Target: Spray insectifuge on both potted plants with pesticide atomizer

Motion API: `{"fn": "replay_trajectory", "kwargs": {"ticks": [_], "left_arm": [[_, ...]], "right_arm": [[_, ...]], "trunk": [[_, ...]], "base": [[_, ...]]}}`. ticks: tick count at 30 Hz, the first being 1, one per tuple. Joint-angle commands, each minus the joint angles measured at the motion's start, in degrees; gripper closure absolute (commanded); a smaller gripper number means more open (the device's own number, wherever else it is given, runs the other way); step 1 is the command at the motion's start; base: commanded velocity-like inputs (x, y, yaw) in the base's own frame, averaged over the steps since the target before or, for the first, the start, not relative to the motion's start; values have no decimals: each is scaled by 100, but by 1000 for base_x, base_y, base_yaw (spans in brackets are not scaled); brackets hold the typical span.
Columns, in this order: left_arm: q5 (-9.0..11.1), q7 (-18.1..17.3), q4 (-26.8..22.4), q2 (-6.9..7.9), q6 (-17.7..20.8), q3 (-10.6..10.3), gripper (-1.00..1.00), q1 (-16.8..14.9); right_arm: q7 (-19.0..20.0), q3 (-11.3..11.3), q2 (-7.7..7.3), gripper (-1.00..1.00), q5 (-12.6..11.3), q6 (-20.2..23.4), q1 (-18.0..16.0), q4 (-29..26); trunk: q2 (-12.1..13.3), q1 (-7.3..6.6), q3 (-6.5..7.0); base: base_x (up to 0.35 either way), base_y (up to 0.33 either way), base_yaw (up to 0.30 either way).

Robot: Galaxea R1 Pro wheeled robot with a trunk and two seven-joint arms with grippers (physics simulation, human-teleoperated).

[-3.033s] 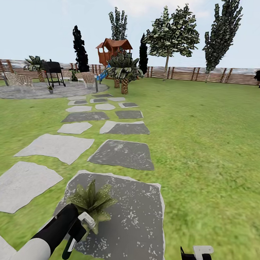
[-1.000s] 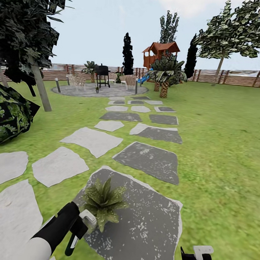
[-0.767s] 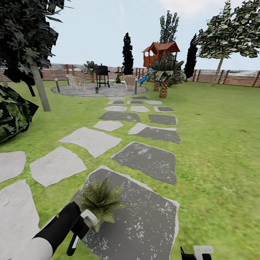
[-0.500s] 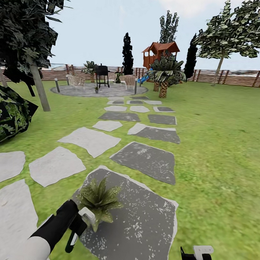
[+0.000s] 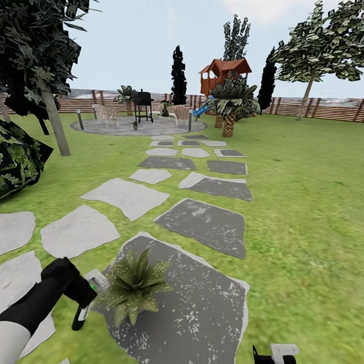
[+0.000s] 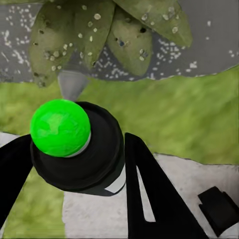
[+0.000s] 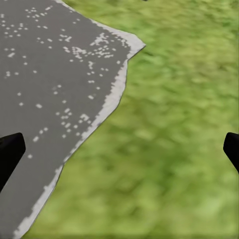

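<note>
Stepping stones (image 5: 200, 224) thru grass (image 5: 308, 208); grill (image 5: 144, 100), playhouse (image 5: 225, 72) far bkgd.

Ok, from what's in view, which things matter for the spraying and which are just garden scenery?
Job:
- pesticide atomizer, held in the left gripper
- potted plant on the dark paving slab

Scenery:
- grill
- playhouse
- palm
- fence
- dark shrub

The left gripper (image 5: 87, 294) holds the pesticide atomizer (image 5: 82, 314), a small dark bottle with a green dot near its top. It is just beside a potted plant (image 5: 132, 288) with pointed green leaves. The plant sits on a big dark stone (image 5: 197, 310) in the grass. The right gripper (image 5: 276, 358) is low, over the grass. More stones (image 5: 131, 196) lead toward a grill (image 5: 143, 105) and a playhouse (image 5: 225, 73).
</note>
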Motion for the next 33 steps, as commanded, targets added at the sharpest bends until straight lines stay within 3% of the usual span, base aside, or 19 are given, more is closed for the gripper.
{"fn": "replay_trajectory", "kwargs": {"ticks": [1,4,5,6,8,10,11,13,20,25,33], "left_arm": [[-287,-57,-17,-5,40,-9,100,-9],[-542,-195,23,-54,44,-30,100,-234],[-597,-438,48,-63,44,-45,100,-358],[-850,-954,65,-70,44,-156,100,-552],[-1345,-1428,71,-81,55,-332,100,-693],[-1976,-1959,60,-87,67,-421,100,-751],[-2171,-2202,33,-85,69,-436,100,-762],[-2320,-2466,13,-82,65,-447,100,-769],[-2392,-2613,-9,-118,55,-483,100,-772],[-2409,-2624,-5,-176,47,-910,100,-780],[-2441,-2885,3,-146,-7,-956,100,-789]], "right_arm": [[-32,-20,1,-100,63,-14,-4,6],[-32,-20,1,-100,61,-14,-4,9],[-32,-20,1,-100,60,-14,-4,9],[-32,-25,0,-100,61,-14,-4,8],[-32,-28,-5,-100,60,-14,-5,7],[-37,-28,-6,-100,59,-14,-5,6],[-39,-29,-7,-100,60,-14,-4,6],[-40,-29,-8,-100,59,-14,-4,8],[-40,-29,-8,-100,59,-14,-4,3],[-42,-29,-5,-100,59,-14,-4,3],[-48,-29,-7,-100,59,-14,-4,3]], "trunk": [[-2,-1,-6],[-2,-1,-6],[-2,-1,-6],[-2,-1,-6],[-2,-1,-6],[-2,-1,-6],[-2,-1,-6],[-2,-1,-6],[-2,-1,-5],[-2,-1,2],[-2,-1,3]], "base": [[0,0,0],[49,5,0],[113,44,0],[169,77,0],[236,105,0],[287,123,0],[302,129,0],[308,130,0],[207,69,-11],[7,2,-257],[0,0,-171]]}}
